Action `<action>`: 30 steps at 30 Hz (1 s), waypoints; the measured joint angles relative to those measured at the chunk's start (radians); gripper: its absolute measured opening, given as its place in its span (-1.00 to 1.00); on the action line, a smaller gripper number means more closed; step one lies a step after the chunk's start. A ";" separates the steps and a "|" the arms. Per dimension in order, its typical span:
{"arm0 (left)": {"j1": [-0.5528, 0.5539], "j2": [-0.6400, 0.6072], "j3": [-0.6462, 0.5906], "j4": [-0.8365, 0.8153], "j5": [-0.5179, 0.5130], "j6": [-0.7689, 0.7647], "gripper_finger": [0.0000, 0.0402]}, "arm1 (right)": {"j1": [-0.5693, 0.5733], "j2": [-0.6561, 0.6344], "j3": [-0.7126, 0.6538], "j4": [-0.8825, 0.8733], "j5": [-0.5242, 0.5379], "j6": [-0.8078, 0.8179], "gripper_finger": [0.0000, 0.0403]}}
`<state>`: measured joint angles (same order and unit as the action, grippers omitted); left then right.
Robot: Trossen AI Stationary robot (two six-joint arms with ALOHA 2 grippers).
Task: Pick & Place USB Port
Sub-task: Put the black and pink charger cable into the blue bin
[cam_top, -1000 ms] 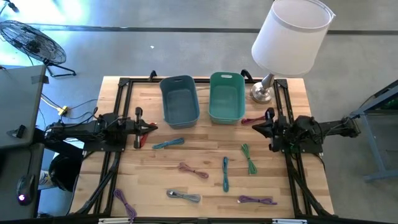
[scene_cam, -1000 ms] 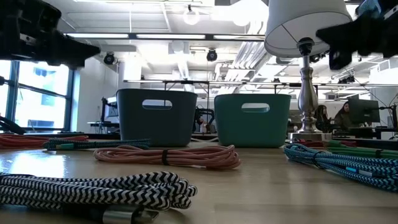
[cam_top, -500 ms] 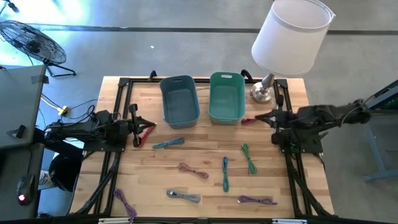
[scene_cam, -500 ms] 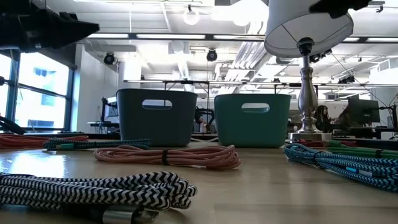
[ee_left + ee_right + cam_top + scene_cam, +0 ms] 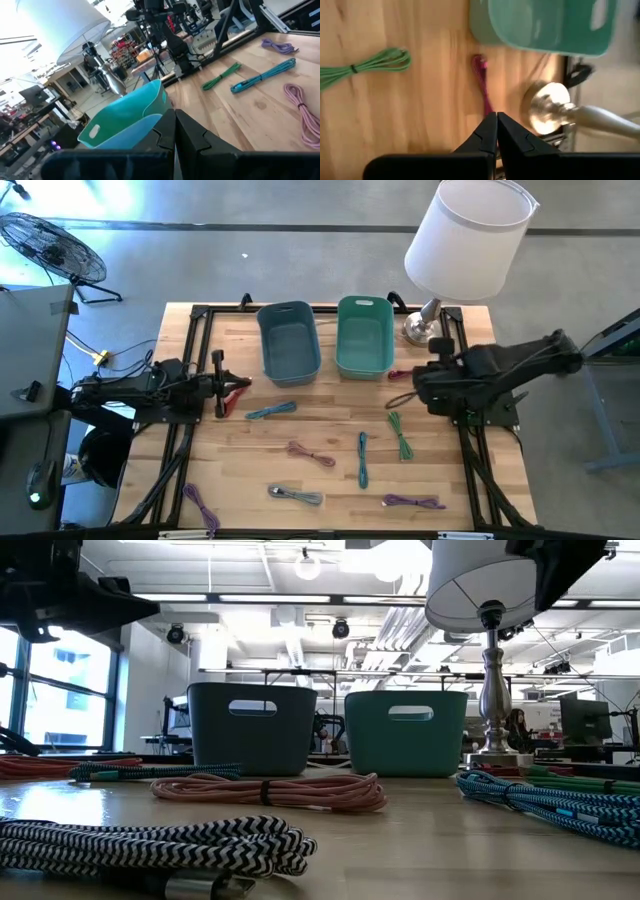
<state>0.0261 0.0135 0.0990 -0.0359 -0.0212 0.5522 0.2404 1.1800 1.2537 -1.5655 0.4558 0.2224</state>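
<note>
Right gripper (image 5: 418, 387) sits over the table's 3 o'clock side with its fingers pressed together, nothing pinched, hovering just past the red cable (image 5: 403, 373) that lies beside the teal bin (image 5: 364, 340). Its wrist view shows that red cable (image 5: 482, 85) running down toward the fingertips, with a green cable (image 5: 367, 66) off to the side. Left gripper (image 5: 228, 383) waits at 9 o'clock, fingers pressed together too, empty, by another red cable (image 5: 238, 387). The blue bin (image 5: 288, 345) stands at 12 o'clock next to the teal one. More USB cables are scattered toward 6 o'clock: teal (image 5: 271, 410), pink (image 5: 311, 453), blue (image 5: 362, 459), grey (image 5: 297, 496) and purple (image 5: 413, 502).
</note>
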 joint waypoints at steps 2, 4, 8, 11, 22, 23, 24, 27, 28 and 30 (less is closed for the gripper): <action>0.000 0.000 0.000 -0.001 0.000 0.000 -1.00 | -0.030 0.020 -0.008 0.000 -0.051 -0.001 -0.98; 0.000 0.000 0.001 -0.004 0.002 -0.004 -1.00 | -0.063 0.032 -0.030 -0.005 -0.059 0.028 -0.98; 0.000 0.000 0.001 -0.009 0.026 -0.007 -1.00 | -0.131 0.026 -0.101 -0.004 -0.061 0.065 -0.93; 0.000 0.000 0.002 -0.021 0.038 -0.007 -1.00 | -0.171 0.011 -0.165 -0.004 -0.065 0.060 -0.83; 0.000 0.000 0.002 -0.042 0.051 -0.037 -1.00 | -0.228 -0.017 -0.383 0.239 -0.135 -0.166 -0.28; 0.000 0.000 0.002 -0.042 0.056 -0.037 -1.00 | -0.228 -0.016 -0.398 0.265 -0.142 -0.192 -0.25; 0.000 0.000 0.002 -0.042 0.060 -0.037 -1.00 | -0.228 -0.016 -0.416 0.290 -0.145 -0.216 -0.23; 0.000 0.000 0.002 -0.042 0.060 -0.037 -1.00 | -0.231 -0.016 -0.462 0.347 -0.133 -0.265 -0.17; 0.000 0.000 0.002 -0.042 0.060 -0.037 -1.00 | -0.237 -0.016 -0.475 0.364 -0.129 -0.274 -0.16; 0.000 0.000 0.002 -0.042 0.067 -0.037 -1.00 | -0.258 -0.014 -0.486 0.399 -0.132 -0.291 -0.13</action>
<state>0.0261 0.0135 0.1012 -0.0780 0.0462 0.5148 -0.0179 1.1656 0.7673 -1.1661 0.3242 -0.0688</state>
